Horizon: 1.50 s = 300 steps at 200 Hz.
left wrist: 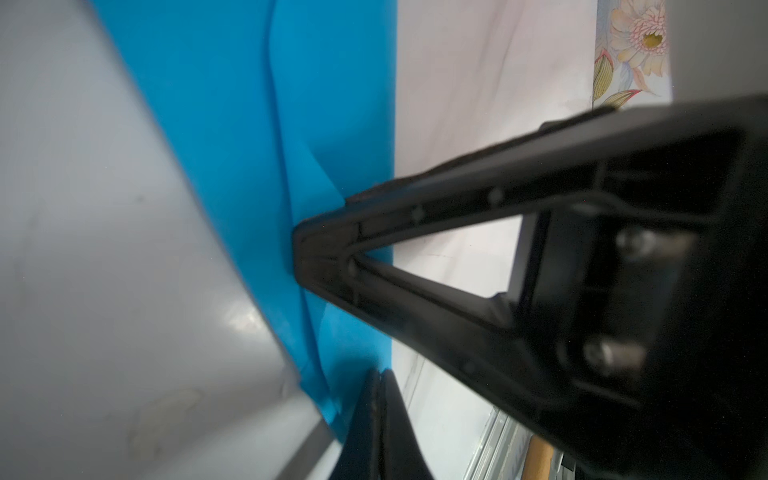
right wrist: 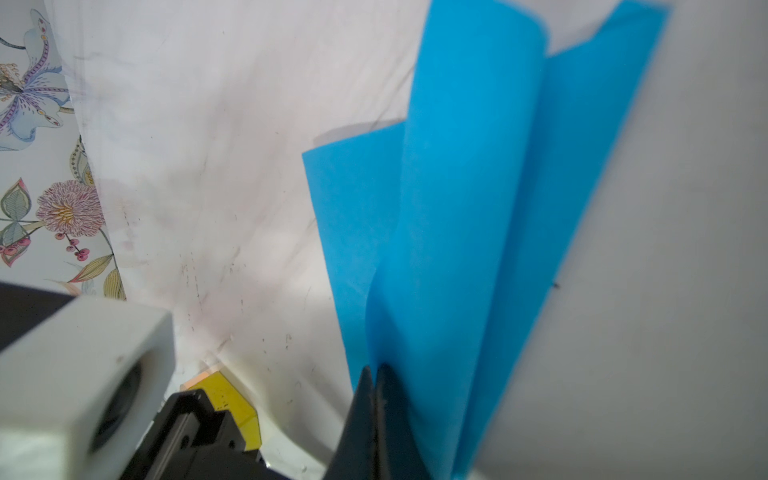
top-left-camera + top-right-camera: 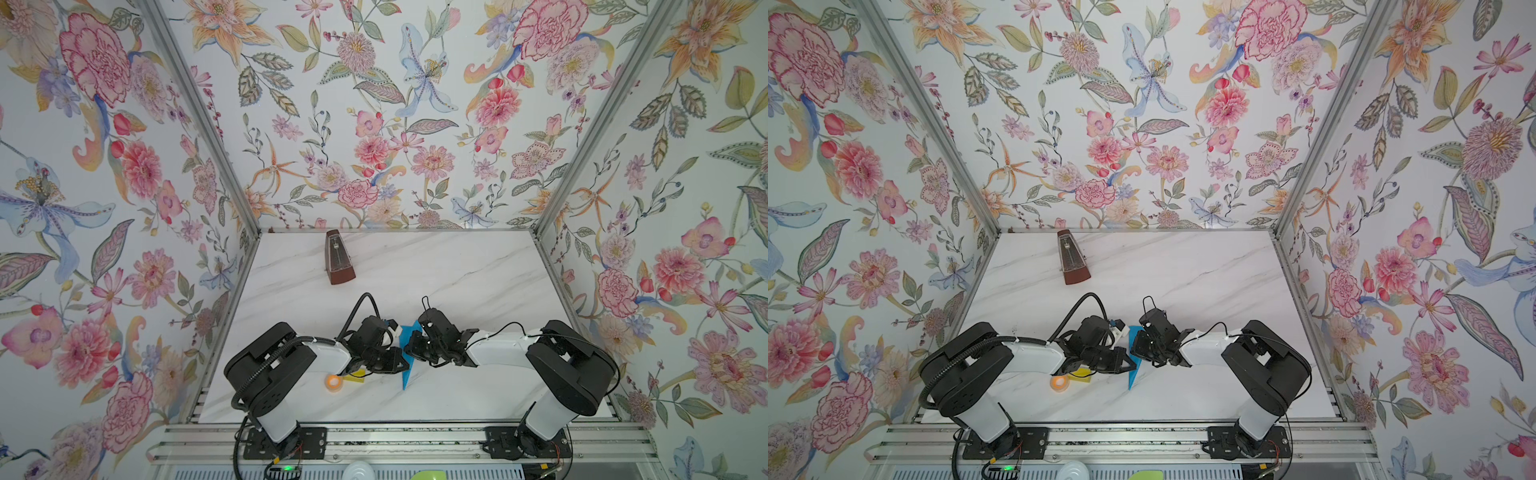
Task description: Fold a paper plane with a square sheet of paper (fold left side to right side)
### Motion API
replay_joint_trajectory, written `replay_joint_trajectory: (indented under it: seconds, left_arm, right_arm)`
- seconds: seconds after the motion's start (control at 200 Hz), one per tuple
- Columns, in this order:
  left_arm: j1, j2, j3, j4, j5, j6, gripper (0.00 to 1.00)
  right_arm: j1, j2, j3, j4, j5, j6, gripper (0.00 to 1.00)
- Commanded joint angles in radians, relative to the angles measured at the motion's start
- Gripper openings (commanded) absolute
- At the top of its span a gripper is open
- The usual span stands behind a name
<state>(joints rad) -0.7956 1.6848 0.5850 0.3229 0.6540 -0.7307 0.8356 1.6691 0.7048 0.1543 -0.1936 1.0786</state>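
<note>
Quickly, both top views: the paper plane (image 3: 406, 377) (image 3: 1133, 374) lies on the desk (image 3: 457, 270) between the two arms. Its long axis runs near to far, with the sharp tip toward the arm bases and the wide tail toward the metronome (image 3: 338, 259). It is bright blue and narrow, and the wrists hide most of it. The left gripper (image 3: 398, 362) and the right gripper (image 3: 410, 348) meet over it from either side, forearms low, elbows out. An orange tape roll (image 3: 332, 380) and a yellow block (image 3: 357, 376) sit just beside the left wrist.

Left wrist view: the paper plane (image 1: 232, 124) shows layered flaps and one long crease. The left gripper (image 1: 376, 374) has its fingers pressed together on the blue edge.

Right wrist view: a raised centre flap of the paper plane (image 2: 457, 208) curls up between flat wings. The right gripper (image 2: 374, 368) has its fingers closed tight, pinching that flap.
</note>
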Motion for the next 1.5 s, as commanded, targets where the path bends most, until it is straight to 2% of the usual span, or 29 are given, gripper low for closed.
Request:
replay_joint_trajectory:
  seconds: [0.0, 0.38, 0.55, 0.691, 0.786, 0.886, 1.006, 1.171, 1.321, 1.496]
  left_arm:
    - [-0.008, 0.026, -0.012, -0.044, -0.004, 0.02, 0.05]
    - [-0.002, 0.029, 0.056, -0.309, -0.114, 0.167, 0.04]
    - [0.001, 0.045, 0.093, -0.364, -0.129, 0.21, 0.04]
    - [0.001, 0.067, 0.117, -0.381, -0.117, 0.237, 0.03]
    - [0.0, 0.075, 0.127, -0.393, -0.113, 0.253, 0.03]
    - [0.0, 0.078, 0.134, -0.404, -0.112, 0.267, 0.03]
    - [0.001, 0.079, 0.136, -0.407, -0.109, 0.275, 0.03]
    - [0.0, 0.08, 0.141, -0.413, -0.108, 0.282, 0.03]
    - [0.001, 0.082, 0.145, -0.42, -0.108, 0.287, 0.02]
    - [0.001, 0.085, 0.149, -0.423, -0.109, 0.29, 0.02]
  right_arm:
    - [-0.002, 0.03, -0.019, -0.061, 0.015, 0.007, 0.0]
    - [-0.027, -0.067, -0.059, -0.181, 0.081, 0.013, 0.0]
    - [-0.044, -0.13, -0.08, -0.234, 0.107, 0.014, 0.01]
    - [-0.061, -0.161, -0.06, -0.271, 0.101, -0.019, 0.15]
    - [-0.069, -0.191, -0.018, -0.306, 0.091, -0.091, 0.26]
    - [-0.07, -0.209, 0.022, -0.321, 0.039, -0.175, 0.32]
    - [-0.067, -0.2, 0.055, -0.331, -0.041, -0.251, 0.31]
    - [-0.047, -0.175, 0.072, -0.329, -0.128, -0.314, 0.23]
    - [-0.033, -0.121, 0.114, -0.405, -0.147, -0.378, 0.13]
    - [-0.026, -0.072, 0.136, -0.446, -0.162, -0.412, 0.09]
